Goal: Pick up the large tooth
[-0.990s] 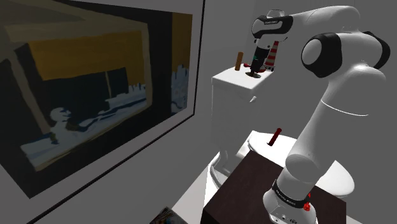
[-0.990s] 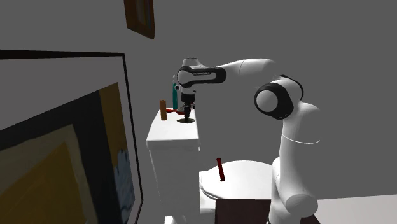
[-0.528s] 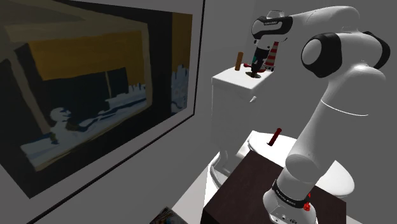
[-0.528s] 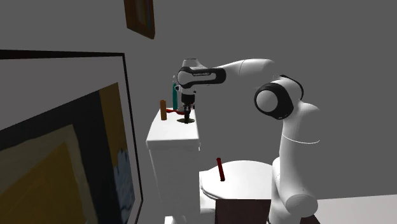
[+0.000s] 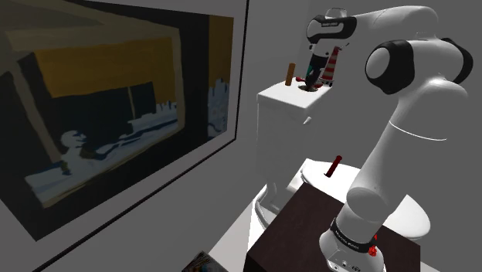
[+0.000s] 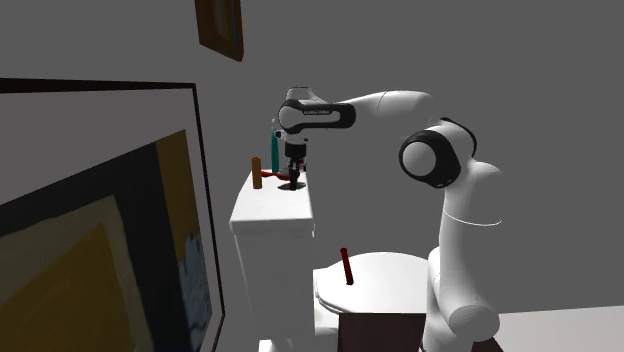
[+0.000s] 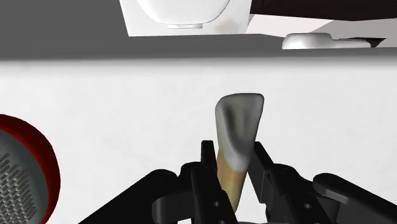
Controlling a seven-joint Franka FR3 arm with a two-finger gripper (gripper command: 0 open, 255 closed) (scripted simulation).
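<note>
Off-white at the crown and yellowing toward the root, the large tooth (image 7: 236,133) is pinched between the two black fingers (image 7: 207,162) of the gripper (image 7: 233,156). Both fingers press on the root. The broad crown points away from the hand, toward the white tank top (image 7: 114,114) below. Whether the crown touches that surface cannot be told.

To one side of the gripper, near the fingers, lies a round red-rimmed object (image 7: 25,168) with a grey studded face. Beyond the tank's edge, farther from the hand, part of the white toilet seat (image 7: 184,16) is seen.

In the shoulder view the gripper (image 5: 312,80) points down over the tank top (image 5: 282,99). A brown cylinder (image 5: 290,73) stands just beside it, and a red-and-white striped item (image 5: 333,65) stands behind it.

In the second exterior view the gripper (image 6: 292,178) hangs over the same surface (image 6: 270,208). The brown cylinder (image 6: 256,172) is close beside it, and a dark red stick (image 6: 346,266) rests well below on the toilet lid (image 6: 385,275).
</note>
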